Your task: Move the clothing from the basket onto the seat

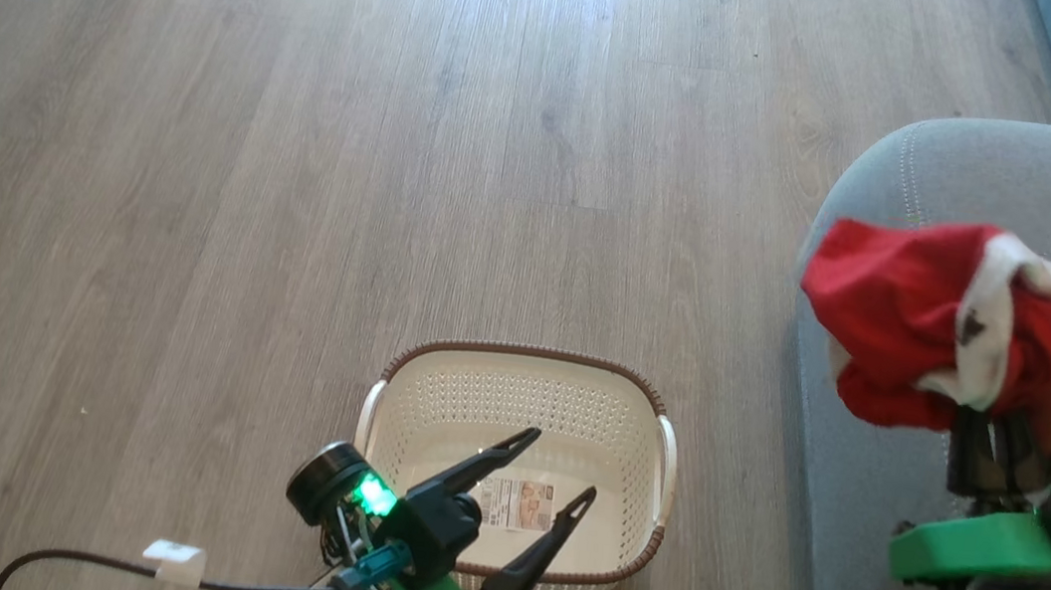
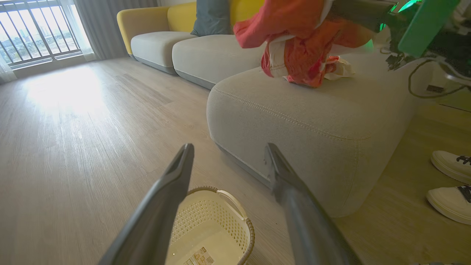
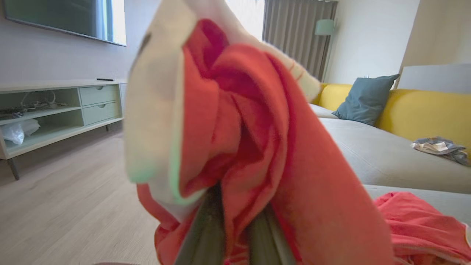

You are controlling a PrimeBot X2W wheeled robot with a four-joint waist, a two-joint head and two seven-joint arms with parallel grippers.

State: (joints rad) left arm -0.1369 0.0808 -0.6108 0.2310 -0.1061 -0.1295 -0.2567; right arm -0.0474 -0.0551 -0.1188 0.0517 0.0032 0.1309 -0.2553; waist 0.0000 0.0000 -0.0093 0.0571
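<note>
Head view: left jaws apart above the basket (image 1: 529, 351) at 6 o'clock; right jaws clamped on the clothing (image 1: 895, 310) at 3 o'clock, over the edge of the seat (image 1: 1002, 173). Left wrist view: it hangs just above the seat top, 12 o'clock. Right wrist view: cloth drapes your fingers (image 3: 206, 235); released here it may snag, or slide off.

Sticker (image 1: 515, 502) on basket (image 1: 513, 399) floor: print too small to read; nothing legible.
</note>
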